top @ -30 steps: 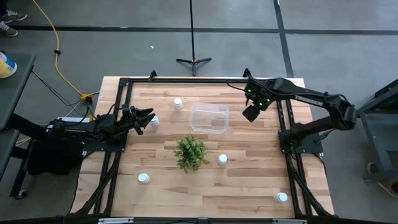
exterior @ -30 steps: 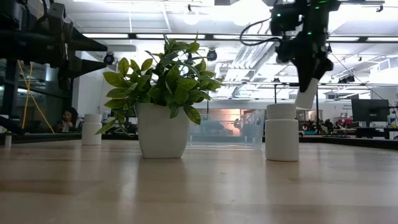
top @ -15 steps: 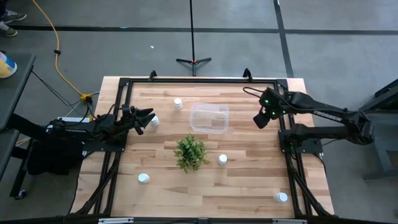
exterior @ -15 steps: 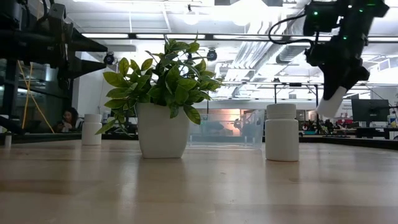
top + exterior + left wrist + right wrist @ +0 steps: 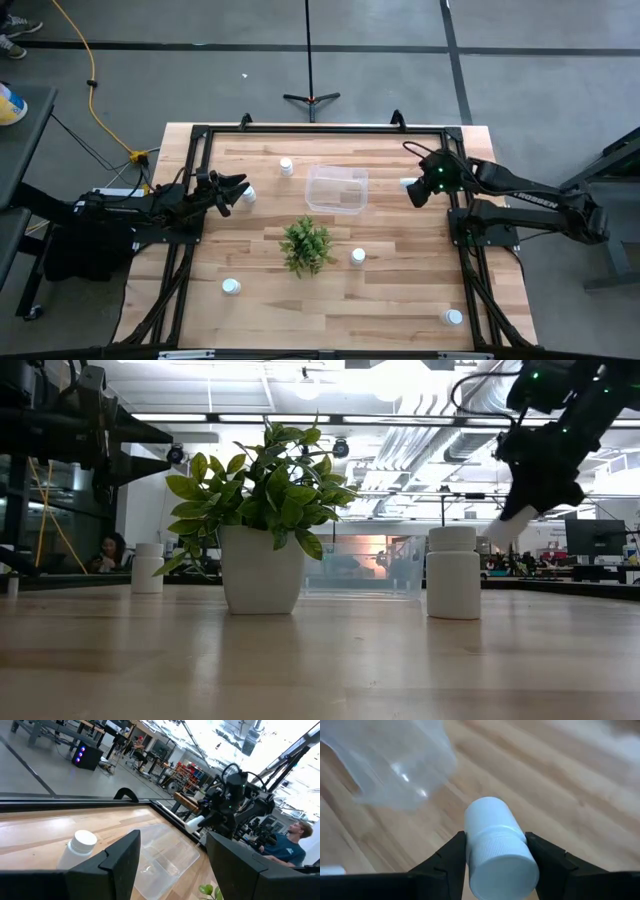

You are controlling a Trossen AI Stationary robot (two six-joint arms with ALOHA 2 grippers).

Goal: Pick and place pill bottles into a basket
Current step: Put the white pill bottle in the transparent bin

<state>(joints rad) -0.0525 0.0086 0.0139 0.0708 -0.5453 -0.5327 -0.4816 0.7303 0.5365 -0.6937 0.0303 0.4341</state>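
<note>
A wooden worktop (image 5: 400,290) is sitting inside a black frame, with a robot arm at each side. The right gripper (image 5: 416,188) is hovering above the worktop near the right edge, just to the right of the clear bin (image 5: 336,189). Its jaws are clamped on a white bottle (image 5: 496,845), which is poking out sideways toward the bin; in the right wrist view the cap end is facing the camera between the two dark fingers (image 5: 447,857), and the bin's corner is showing beyond it. In the low view the same bottle (image 5: 501,526) is hanging tilted in the air, clear of the worktop.

The left gripper (image 5: 228,190) is waiting at the left edge, its jaws standing apart with nothing between them. A bottle (image 5: 247,195) is standing just beside its tips, and the left wrist view is showing another bottle (image 5: 80,846) upright near the bin.

The bin is lying near the back centre. That other bottle (image 5: 286,167) is standing just to its back left. A small green plant (image 5: 306,244) in a white pot is standing in front of the bin. Three more bottles are standing upright: one (image 5: 357,257) right of the plant, one (image 5: 231,288) at front left, and one (image 5: 453,318) at the front right corner.
</note>
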